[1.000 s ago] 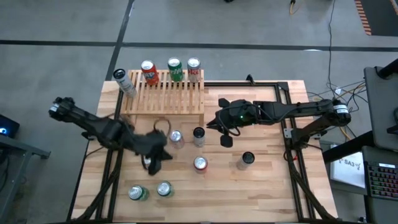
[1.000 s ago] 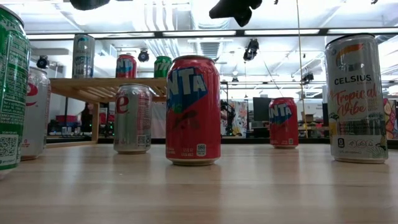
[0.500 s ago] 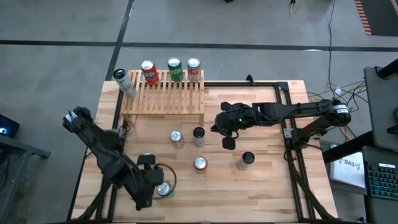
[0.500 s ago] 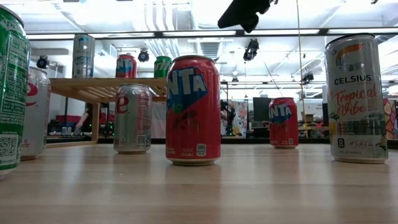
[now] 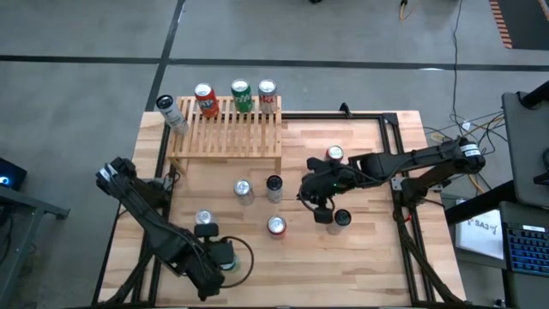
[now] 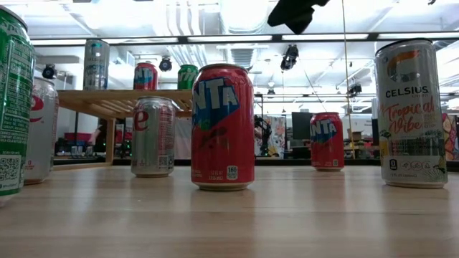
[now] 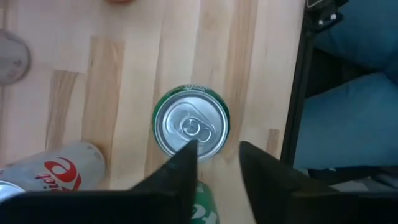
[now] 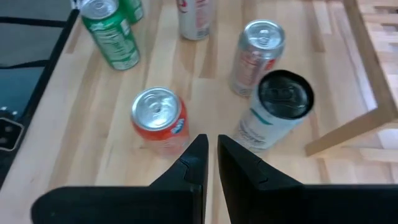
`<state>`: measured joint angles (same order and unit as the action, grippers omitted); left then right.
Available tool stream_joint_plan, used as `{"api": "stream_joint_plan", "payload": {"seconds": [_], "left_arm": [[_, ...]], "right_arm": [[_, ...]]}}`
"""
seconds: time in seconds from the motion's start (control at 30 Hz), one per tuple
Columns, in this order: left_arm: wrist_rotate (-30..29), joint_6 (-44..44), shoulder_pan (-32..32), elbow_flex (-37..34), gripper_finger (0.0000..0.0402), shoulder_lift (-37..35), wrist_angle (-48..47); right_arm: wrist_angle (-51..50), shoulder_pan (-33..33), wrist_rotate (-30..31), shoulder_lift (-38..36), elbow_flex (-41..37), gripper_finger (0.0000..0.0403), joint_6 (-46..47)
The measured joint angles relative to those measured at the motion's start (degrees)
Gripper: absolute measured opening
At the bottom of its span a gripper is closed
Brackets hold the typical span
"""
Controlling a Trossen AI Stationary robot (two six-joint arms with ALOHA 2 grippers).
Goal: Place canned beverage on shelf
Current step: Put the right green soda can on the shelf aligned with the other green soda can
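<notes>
Shelf (image 5: pixel 225 129): light-wood slatted rack, far from both grippers; 4 cylindrical metal cans along its back edge. 8 more cans on plank table (image 5: pixel 369 257).

Left gripper (image 7: pixel 214 165) above upright green can (image 7: pixel 191 122), fingers parted, empty.

Right gripper (image 8: pixel 210 160) pinched closed, empty, above bare table between red can (image 8: pixel 159 117) and black-topped can.

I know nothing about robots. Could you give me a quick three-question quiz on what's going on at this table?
1. True or false: four cans stand on the shelf.
2. The can right under the left gripper is: A red, B green, C black.
3. Fill in: the right gripper has its fingers ____ (open or shut).

Key: 1 true. 2 B, the green can. 3 shut.
</notes>
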<state>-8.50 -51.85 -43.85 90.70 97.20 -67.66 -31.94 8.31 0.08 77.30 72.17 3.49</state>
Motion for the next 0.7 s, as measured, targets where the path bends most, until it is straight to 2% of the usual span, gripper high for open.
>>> {"api": "stream_joint_plan", "payload": {"seconds": [0.27,0.4,0.53,0.7], "left_arm": [[-2.1,0.2,0.0,0.0,0.0269,3.7,-0.5],[-2.1,0.4,0.0,0.0,0.0332,5.3,-1.3],[-2.5,0.3,0.0,0.0,0.0368,5.5,-1.6],[-4.0,0.3,0.0,0.0,0.0379,5.5,-1.5]], "right_arm": [[-0.7,3.2,0.0,0.0,-0.1,0.0027,1.9],[-1.0,4.1,0.0,0.0,-0.2,0.0027,2.5],[-1.0,4.2,0.0,0.0,-0.3,0.0027,2.5],[-1.0,4.2,0.1,0.0,-0.3,0.0027,2.4]]}}
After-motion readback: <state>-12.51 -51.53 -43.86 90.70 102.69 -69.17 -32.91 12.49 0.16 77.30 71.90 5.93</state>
